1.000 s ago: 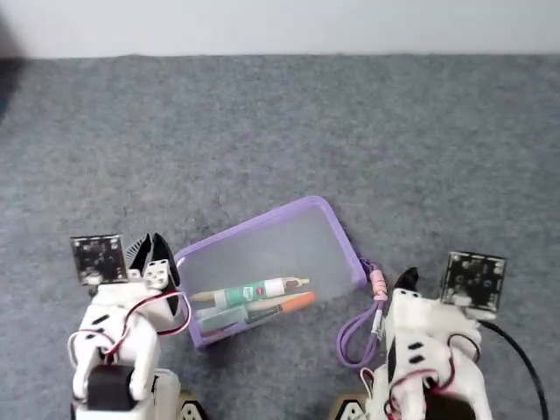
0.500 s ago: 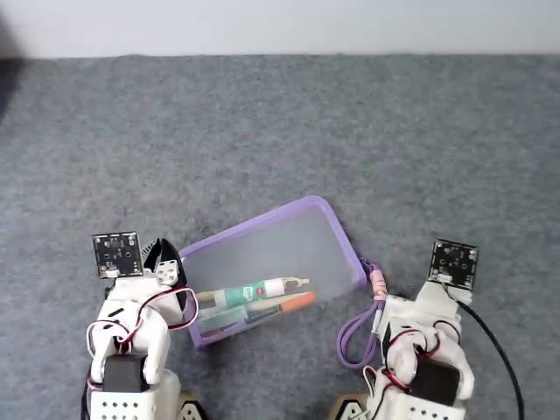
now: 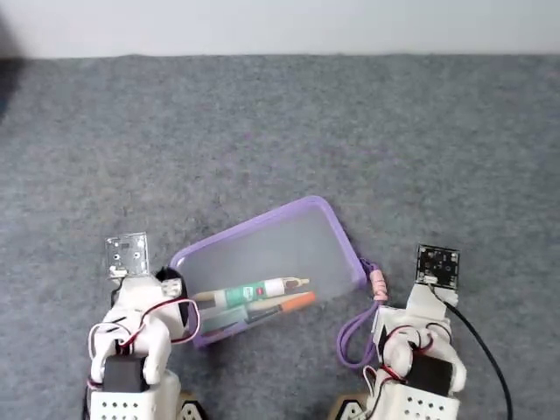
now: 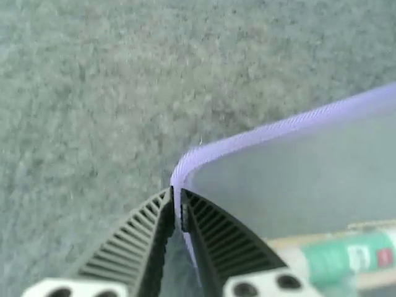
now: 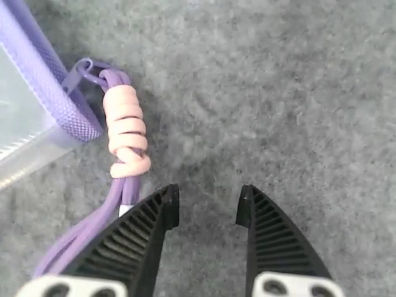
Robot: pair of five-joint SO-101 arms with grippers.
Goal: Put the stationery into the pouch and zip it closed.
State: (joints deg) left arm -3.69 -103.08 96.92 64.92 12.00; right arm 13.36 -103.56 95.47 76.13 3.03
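**Pouch** [image 3: 271, 238]: clear, purple-edged, flat on the grey carpet [image 3: 262, 122] between the two arms. Its long axis slants from the left arm's side up toward the right arm's. Pens [image 3: 254, 296] lie inside along the near edge. The zip looks run closed, though its teeth are too faint to confirm.

**Cord** [image 5: 114, 79]: purple loop with a pink coil [image 5: 127, 133] at the pouch's right-arm end, just beside the right gripper.

**Left gripper** [image 4: 178, 198]: low, pinched together on the pouch's corner seam.

**Right gripper** [image 5: 207, 201]: fingers apart, holding nothing, pointed down at bare carpet. This is the arm nearer the cord.
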